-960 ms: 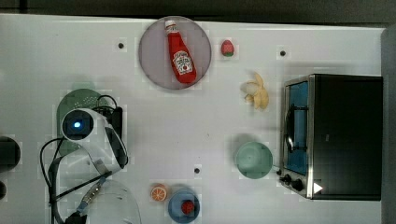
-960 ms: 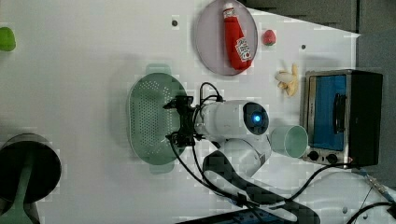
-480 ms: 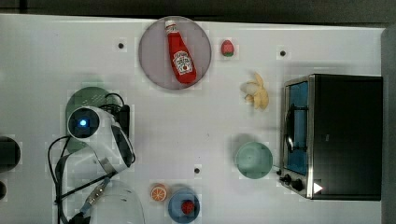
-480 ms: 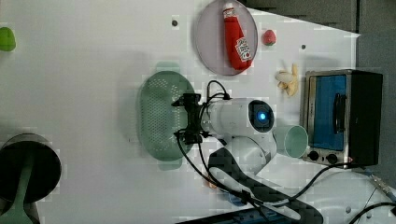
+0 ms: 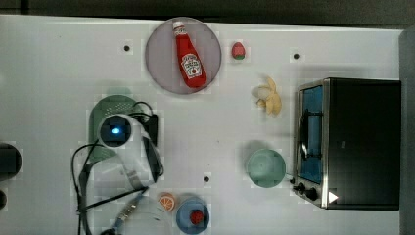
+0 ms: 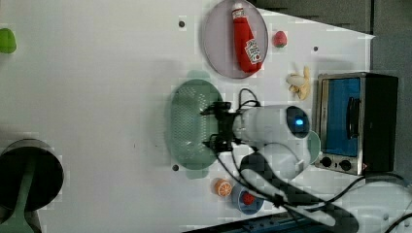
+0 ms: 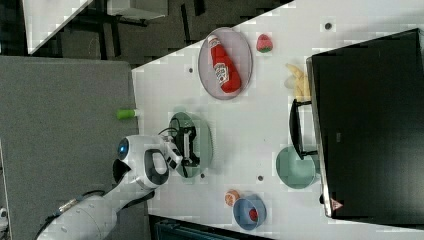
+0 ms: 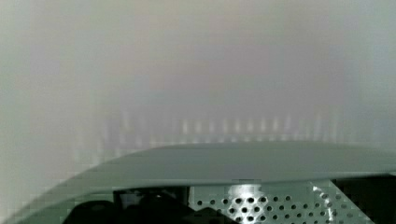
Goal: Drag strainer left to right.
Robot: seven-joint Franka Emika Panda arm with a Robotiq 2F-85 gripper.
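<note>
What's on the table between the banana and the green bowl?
Nothing. In the top view, the table is bare between the banana and the green bowl; the toaster oven stands off to their right.

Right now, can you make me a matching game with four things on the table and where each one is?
Things:
1. ketchup
2. strainer
3. banana
4. green bowl

Places:
A. under the tool
B. on the grey plate
C. in front of the oven, near its knobs
D. bare table between plate and oven

Pairs: 1-B, 2-A, 3-D, 4-C
</note>
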